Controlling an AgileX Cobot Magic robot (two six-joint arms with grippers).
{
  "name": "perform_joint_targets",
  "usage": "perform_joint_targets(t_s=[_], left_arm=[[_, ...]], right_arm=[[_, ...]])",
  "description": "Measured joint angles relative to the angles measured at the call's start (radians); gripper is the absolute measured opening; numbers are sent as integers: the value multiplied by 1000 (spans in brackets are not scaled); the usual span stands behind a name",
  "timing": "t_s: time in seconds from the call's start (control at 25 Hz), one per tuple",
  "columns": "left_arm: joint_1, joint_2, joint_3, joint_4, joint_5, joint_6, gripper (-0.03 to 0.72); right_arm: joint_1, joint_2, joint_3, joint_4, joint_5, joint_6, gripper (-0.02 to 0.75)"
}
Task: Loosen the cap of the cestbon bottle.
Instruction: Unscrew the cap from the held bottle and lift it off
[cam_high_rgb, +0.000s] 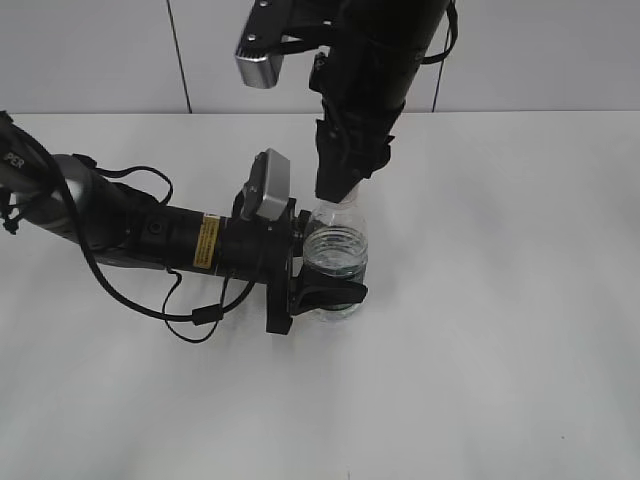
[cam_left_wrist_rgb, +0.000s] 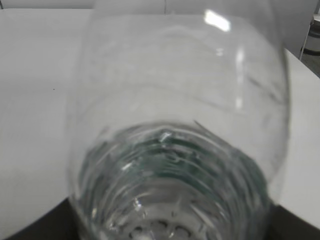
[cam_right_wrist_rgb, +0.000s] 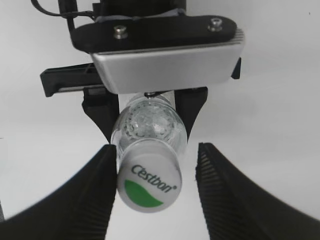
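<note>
Right claw (cam_right_wrist_rgb: 152, 170): fingers apart, straddling the cap (cam_right_wrist_rgb: 149, 184), left finger touching or nearly so, right finger clear.
Left claw (cam_high_rgb: 322, 268): clamped on the cestbon bottle (cam_high_rgb: 335, 255), mid-worktop.
Doing it well: centre on the cap, close squarely, then twist while the left holds firm.

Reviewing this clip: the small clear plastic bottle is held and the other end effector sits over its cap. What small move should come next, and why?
Probably close the right end effector on the small round white plastic cap. Its fingers flank the cap, one finger close beside it and a visible gap on the other side, while the left end effector clamps the small clear plastic bottle upright. Twisting needs that grip first.
</note>
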Motion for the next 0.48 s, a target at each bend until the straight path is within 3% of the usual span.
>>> perform_joint_targets(t_s=[0.48], left_arm=[[0,1,0,-2,2,-11,401]], right_arm=[[1,-35,-2,-61,6,423,398]])
